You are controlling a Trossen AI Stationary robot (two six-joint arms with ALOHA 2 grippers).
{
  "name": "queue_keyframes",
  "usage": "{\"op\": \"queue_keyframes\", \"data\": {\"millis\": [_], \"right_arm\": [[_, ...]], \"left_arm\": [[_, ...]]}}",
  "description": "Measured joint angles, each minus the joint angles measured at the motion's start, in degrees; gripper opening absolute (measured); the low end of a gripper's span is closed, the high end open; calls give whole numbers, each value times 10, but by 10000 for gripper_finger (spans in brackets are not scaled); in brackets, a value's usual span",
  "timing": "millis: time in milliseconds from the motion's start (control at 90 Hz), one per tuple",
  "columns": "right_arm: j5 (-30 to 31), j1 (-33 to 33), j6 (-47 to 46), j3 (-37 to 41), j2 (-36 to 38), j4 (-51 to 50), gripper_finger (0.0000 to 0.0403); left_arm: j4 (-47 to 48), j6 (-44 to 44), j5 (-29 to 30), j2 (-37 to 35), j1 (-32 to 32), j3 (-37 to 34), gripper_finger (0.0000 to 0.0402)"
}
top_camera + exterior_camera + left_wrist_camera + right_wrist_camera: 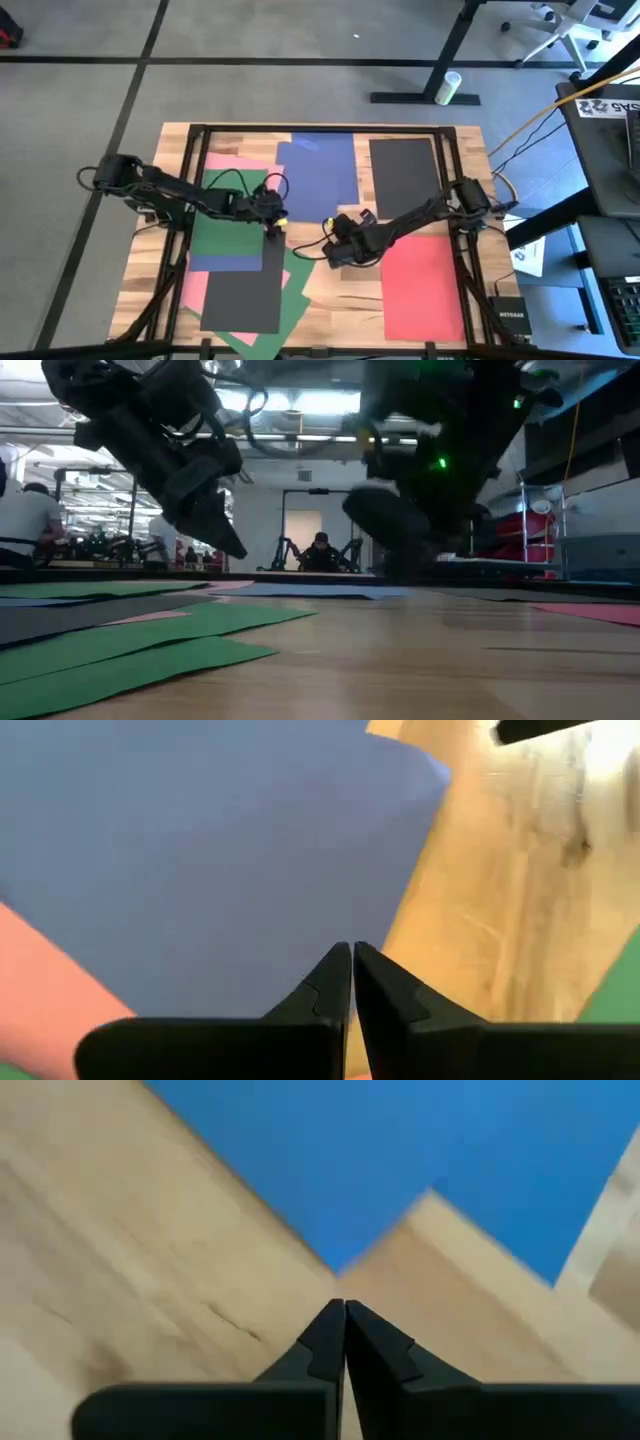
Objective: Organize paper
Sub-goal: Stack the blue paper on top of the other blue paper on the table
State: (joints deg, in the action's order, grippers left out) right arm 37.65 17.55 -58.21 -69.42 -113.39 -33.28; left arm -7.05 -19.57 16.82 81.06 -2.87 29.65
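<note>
Paper sheets lie flat on the wooden table (330,290): pink (225,165), blue (318,165) and black (403,170) along the far side, red (425,285) at the near right. At the near left, green (235,215), blue (225,262), black (245,295) and green (275,322) sheets overlap. My left gripper (275,222) is shut and empty, hovering at the green sheet's right edge with the blue sheet (220,860) before it. My right gripper (328,250) is shut and empty, low over bare wood at the table's middle, near a blue sheet's edge (400,1150).
Black frame rails (450,190) run along the table's sides and far edge. A router box (507,313) sits at the near right corner. Bare wood (340,300) lies between the left pile and the red sheet. In the low view, people (25,520) show in the room behind.
</note>
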Motion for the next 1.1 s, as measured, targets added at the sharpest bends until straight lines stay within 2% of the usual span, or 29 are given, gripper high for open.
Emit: {"op": "queue_keyframes", "data": {"millis": [256, 478, 833, 1100], "right_arm": [[-14, -41, 89, 0, -2, 75, 0], [-64, -73, 118, 0, -5, 93, 0], [-92, -87, 121, -2, -31, 81, 0], [-71, -82, 75, -3, -31, 29, 0]], "left_arm": [[0, -7, 0, 0, 0, 0, 0], [4, -7, -1, 0, 0, 0, 0], [7, -10, -1, 0, -2, 0, 0], [7, -13, -1, 0, -2, 0, 0]]}}
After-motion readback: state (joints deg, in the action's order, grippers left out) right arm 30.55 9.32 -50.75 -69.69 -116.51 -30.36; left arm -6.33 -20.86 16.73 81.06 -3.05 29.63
